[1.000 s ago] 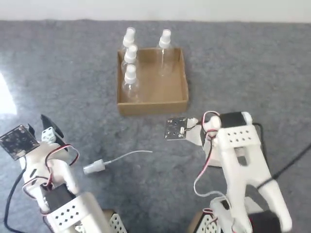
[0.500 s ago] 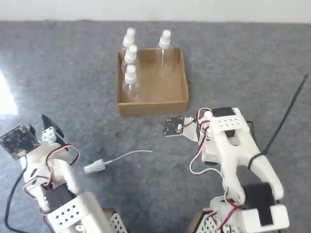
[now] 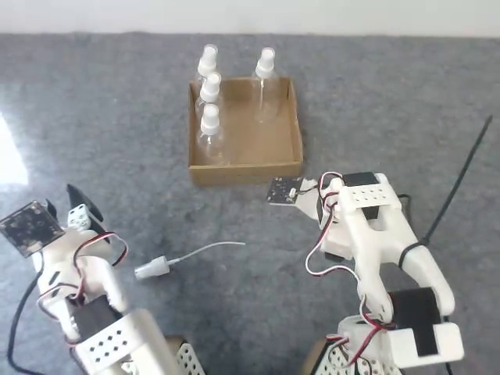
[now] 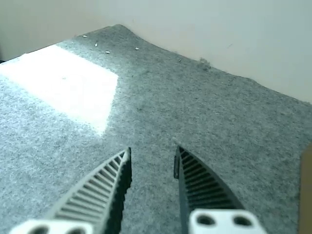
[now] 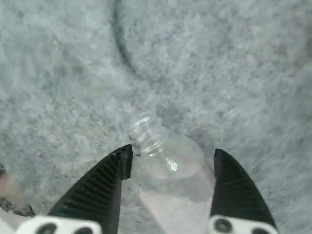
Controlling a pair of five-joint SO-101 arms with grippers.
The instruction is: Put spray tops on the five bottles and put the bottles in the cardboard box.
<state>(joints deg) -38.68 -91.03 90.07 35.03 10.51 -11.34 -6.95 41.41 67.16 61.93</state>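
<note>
– Right gripper [image 5: 172, 151] first: what is it doing?
– It is clamped on the uncapped bottle [image 5: 165, 170], with one ribbed finger [image 5: 97, 190] against each side of the shoulder.

– And the arm's pose?
– Right arm [image 3: 375, 226] rises from the near edge of the table [image 3: 437, 117], right of the middle. It is folded close on itself. Its wrist tips downward just in front of the cardboard box [image 3: 246, 170], by the box's near right corner.

– Which way does the bottle point?
– The open neck points along the grey carpet [image 5: 234, 58]. The long axis runs roughly across the fingers, and the body lies flat between them.

– The other side?
– Left gripper [image 4: 152, 153] hangs over the carpet at the near left corner. Its fingers are a little apart with nothing between them, and it is aimed toward the far left and the wall [image 4: 219, 34].

– And the rest of the set?
– Four capped bottles [image 3: 209, 125] stand upright at the box, toward the far edge. Three are in a row along its left wall and one is at the back right. A loose spray top [image 3: 151, 270] lies on its side on the table between the arms, head toward the left edge. Its thin tube [image 3: 211, 248] trails off to the right.
</note>
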